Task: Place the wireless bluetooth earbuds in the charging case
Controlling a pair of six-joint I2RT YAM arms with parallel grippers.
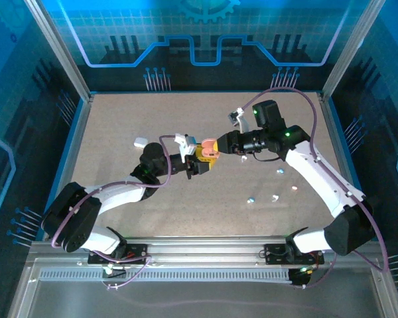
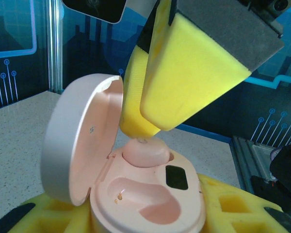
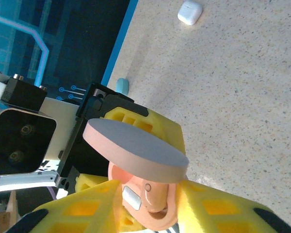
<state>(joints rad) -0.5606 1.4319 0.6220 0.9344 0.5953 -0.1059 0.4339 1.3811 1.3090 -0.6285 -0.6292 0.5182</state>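
Inside the charging case [image 2: 184,206], a pink earbud [image 2: 146,153]

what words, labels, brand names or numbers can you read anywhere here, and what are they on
No readable text anywhere.
Open pale pink plastic charging case: a tiny embossed mark inside its lid, too small to read.
Small white plastic case on the table: no print visible.
Blue backdrop panel: a gear outline and circuit-style lines, no letters or numbers.
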